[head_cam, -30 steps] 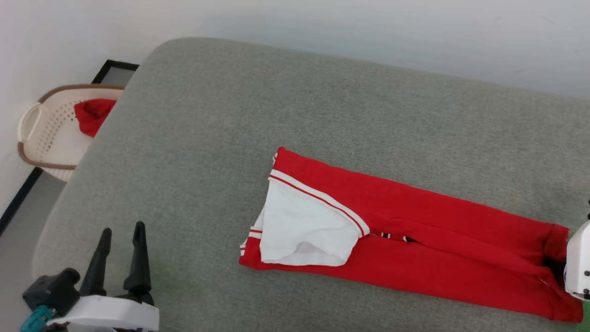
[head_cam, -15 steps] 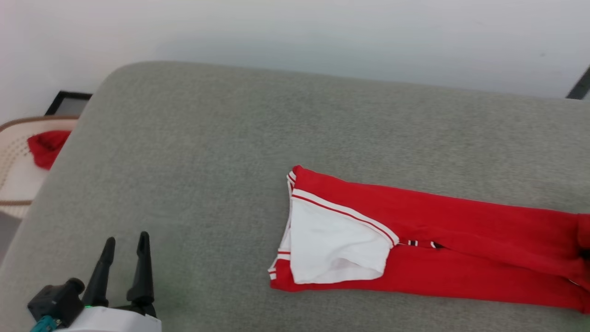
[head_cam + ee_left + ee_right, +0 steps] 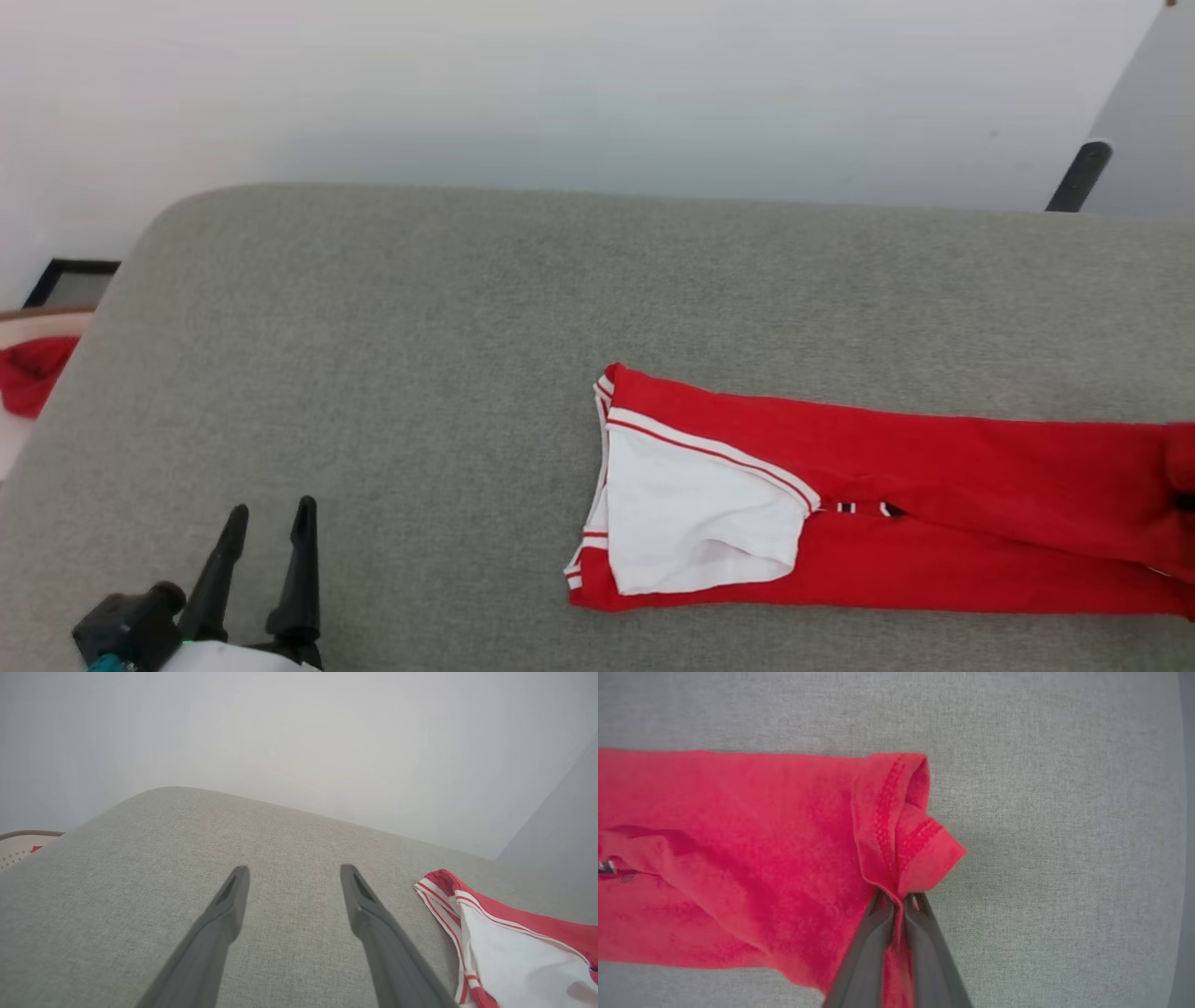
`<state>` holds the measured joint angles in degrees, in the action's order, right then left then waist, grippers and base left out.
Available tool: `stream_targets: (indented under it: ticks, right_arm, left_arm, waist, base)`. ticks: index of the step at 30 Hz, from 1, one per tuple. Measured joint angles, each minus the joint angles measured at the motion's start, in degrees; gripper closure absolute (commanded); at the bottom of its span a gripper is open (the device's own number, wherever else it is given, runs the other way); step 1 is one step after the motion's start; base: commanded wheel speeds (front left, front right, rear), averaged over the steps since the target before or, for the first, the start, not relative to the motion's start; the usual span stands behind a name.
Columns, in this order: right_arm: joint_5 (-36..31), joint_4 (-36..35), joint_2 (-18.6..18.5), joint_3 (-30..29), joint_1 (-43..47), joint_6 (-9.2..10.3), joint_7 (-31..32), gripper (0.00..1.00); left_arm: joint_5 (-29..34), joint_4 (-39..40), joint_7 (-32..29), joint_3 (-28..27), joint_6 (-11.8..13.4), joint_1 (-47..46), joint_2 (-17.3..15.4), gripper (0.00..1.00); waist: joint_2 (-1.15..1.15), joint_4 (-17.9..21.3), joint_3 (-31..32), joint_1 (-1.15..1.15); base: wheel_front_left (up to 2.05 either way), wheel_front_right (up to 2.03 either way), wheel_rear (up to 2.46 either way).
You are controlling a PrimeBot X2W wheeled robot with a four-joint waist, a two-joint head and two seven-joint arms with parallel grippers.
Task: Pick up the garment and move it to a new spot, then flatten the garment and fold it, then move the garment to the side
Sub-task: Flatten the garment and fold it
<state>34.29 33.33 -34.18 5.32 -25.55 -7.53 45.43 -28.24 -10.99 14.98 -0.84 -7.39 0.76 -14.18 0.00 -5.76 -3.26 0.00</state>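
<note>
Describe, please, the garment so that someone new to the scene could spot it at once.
On the broad grey padded surface, look right of centre for a long, narrow red strip, the garment. Unlike the plain red bundle off the left edge, it shows a white sleeve with striped trim.

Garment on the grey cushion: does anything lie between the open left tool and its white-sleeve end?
Nothing visible does. Only bare grey cushion lies between the left tool and the garment, whose white sleeve end is nearest. The tool stands apart from it.
</note>
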Motion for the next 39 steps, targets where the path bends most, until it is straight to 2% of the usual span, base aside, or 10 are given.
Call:
stream_targets:
  ticks: [9, 15, 20, 24, 30, 39]
  right_arm:
    - [3.03, -13.46, 2.82, 4.14, 1.33, 0.02, 3.11, 1.0]
    - [3.32, -23.23, 7.04, 6.76, 3.02, 0.02, 5.37, 1.0]
    - [1.41, -27.13, 11.89, 9.46, 3.08, 0.02, 6.21, 1.0]
    - [0.49, -26.77, 15.9, 11.96, 2.46, 0.02, 6.21, 1.0]
    - [-1.57, -21.98, 20.76, 15.12, -0.21, 0.02, 3.86, 1.0]
    - [-4.66, -10.68, 24.24, 17.34, -4.63, 0.02, -1.47, 1.0]
  left_arm:
    - [-0.36, 0.26, 0.0, -0.31, 0.0, 1.98, -0.12, 0.0]
    - [-0.54, 0.24, 0.0, 0.26, -0.01, 1.99, -0.12, 0.0]
    - [-0.62, 0.1, 0.0, 0.7, -0.01, 1.88, -0.1, 0.0]
    - [-0.6, 0.03, 0.0, 0.83, -0.01, 1.59, 0.3, 0.0]
    - [-0.56, -0.31, 0.0, 2.21, -0.01, 0.28, 1.23, 0.0]
    - [-0.96, -1.59, 0.0, 4.42, -0.01, -2.22, 2.29, 0.0]
  waist:
    - [0.0, 2.16, 2.73, 0.0]
    - [0.0, 1.86, 3.75, 0.0]
    - [0.0, 0.13, 3.9, 0.0]
    - [0.0, -1.67, 3.84, 0.0]
    - [0.0, -4.87, 3.44, 0.0]
    - [0.0, -9.76, 2.33, 0.0]
  base:
    - [0.0, 0.0, 0.0]
    - [0.0, 0.0, 0.0]
    - [0.0, 0.0, 0.0]
    - [0.0, 0.0, 0.0]
    - [0.0, 0.0, 0.0]
    - [0.0, 0.0, 0.0]
